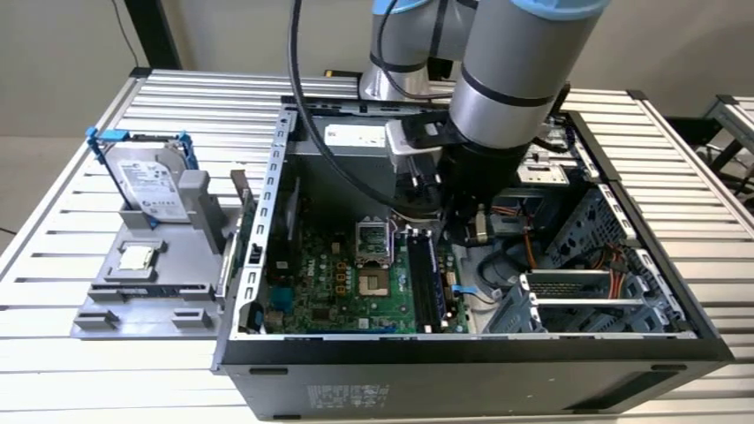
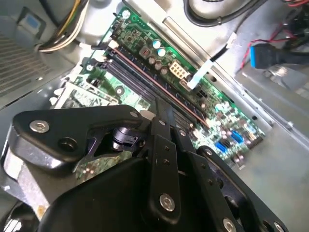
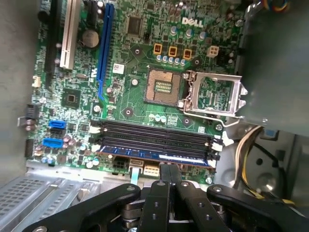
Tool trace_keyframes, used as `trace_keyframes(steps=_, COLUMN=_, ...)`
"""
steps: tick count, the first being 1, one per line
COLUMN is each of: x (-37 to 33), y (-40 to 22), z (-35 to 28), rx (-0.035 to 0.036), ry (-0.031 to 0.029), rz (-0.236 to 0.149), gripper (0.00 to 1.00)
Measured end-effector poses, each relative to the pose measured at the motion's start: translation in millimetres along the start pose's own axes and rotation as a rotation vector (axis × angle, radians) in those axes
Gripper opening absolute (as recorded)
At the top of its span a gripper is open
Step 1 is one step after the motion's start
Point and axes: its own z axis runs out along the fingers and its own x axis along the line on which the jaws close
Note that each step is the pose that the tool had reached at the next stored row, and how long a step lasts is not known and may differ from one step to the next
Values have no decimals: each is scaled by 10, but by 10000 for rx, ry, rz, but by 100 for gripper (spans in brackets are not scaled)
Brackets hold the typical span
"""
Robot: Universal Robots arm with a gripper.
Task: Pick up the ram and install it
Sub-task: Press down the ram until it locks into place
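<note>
Since the ram (image 3: 157,155) already stands in one of the motherboard's (image 3: 130,104) long black slots (image 3: 154,137), the one nearest the gripper, the pick-up looks done and the install near its end; whether the stick is fully latched I cannot tell. It reads as a thin dark stick, a blue-lit edge in the first wrist view, a coppery line (image 2: 159,87) in the second. The gripper (image 3: 169,175) hangs directly over it, fingers drawn close together, tips at or just above the stick's top edge. The open silver socket frame (image 3: 212,94) lies at about one o'clock from the slots in the first wrist view.
</note>
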Motion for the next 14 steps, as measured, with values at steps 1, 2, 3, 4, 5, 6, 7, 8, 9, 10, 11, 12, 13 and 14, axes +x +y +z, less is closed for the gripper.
trace_keyframes(steps=1, x=-2, y=0, z=-43, rx=0, ry=-1, rz=1, gripper=0)
trace_keyframes(steps=2, x=-3, y=0, z=-61, rx=-1, ry=3, rz=1, gripper=0)
trace_keyframes(steps=3, x=-3, y=0, z=-59, rx=1, ry=-2, rz=2, gripper=0)
trace_keyframes(steps=4, x=-3, y=0, z=-60, rx=0, ry=0, rz=2, gripper=0)
trace_keyframes(steps=5, x=-3, y=0, z=-60, rx=0, ry=2, rz=1, gripper=0)
trace_keyframes(steps=6, x=-3, y=0, z=-60, rx=0, ry=2, rz=2, gripper=0)
trace_keyframes(steps=7, x=-3, y=0, z=-60, rx=-1, ry=5, rz=2, gripper=0)
trace_keyframes(steps=8, x=-3, y=0, z=-60, rx=-1, ry=6, rz=2, gripper=0)
trace_keyframes(steps=9, x=-3, y=0, z=-60, rx=-1, ry=7, rz=2, gripper=0)
trace_keyframes(steps=10, x=-3, y=1, z=-60, rx=-1, ry=9, rz=2, gripper=0)
trace_keyframes(steps=11, x=-3, y=1, z=-60, rx=-1, ry=10, rz=3, gripper=0)
trace_keyframes(steps=12, x=-3, y=1, z=-60, rx=-2, ry=11, rz=3, gripper=0)
trace_keyframes(steps=13, x=-3, y=1, z=-60, rx=-2, ry=13, rz=3, gripper=0)
trace_keyframes(steps=14, x=-3, y=1, z=-60, rx=-2, ry=13, rz=2, gripper=0)
